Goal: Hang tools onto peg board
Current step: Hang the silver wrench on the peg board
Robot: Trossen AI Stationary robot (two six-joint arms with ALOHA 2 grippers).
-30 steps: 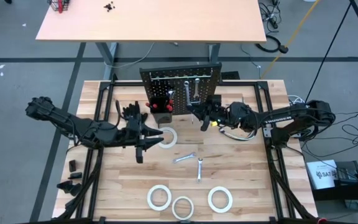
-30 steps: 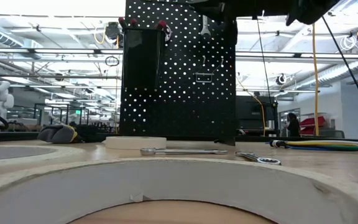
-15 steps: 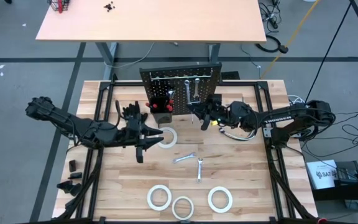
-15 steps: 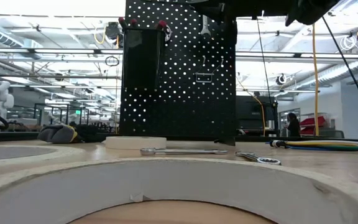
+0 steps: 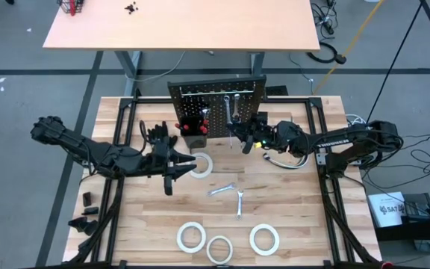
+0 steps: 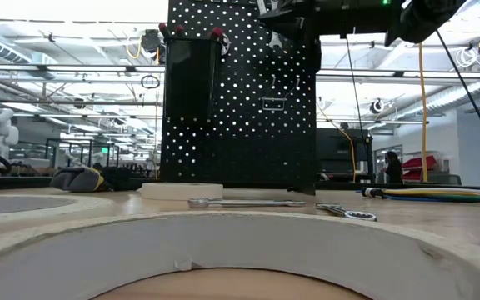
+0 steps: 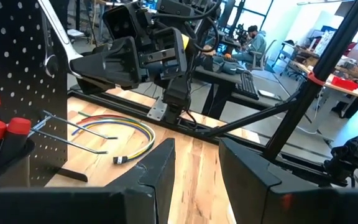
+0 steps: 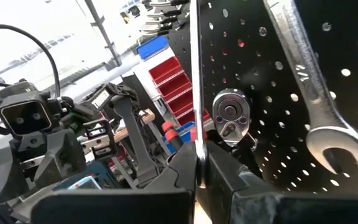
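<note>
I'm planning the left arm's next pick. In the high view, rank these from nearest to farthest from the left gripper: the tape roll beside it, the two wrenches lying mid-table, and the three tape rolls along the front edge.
1. Tape roll, right beside the left gripper.
2. Two wrenches, mid-table.
3. Three tape rolls, along the front edge.

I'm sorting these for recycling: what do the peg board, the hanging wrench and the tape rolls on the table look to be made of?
Peg board: apparently sheet metal with a matte black coat; thin, rigid, evenly punched holes.
Wrench: bright polished steel by its look; mirror-like silver sheen.
Tape rolls: white rings, dull and unreflective, probably paper or cloth tape; exact material is unclear.
</note>
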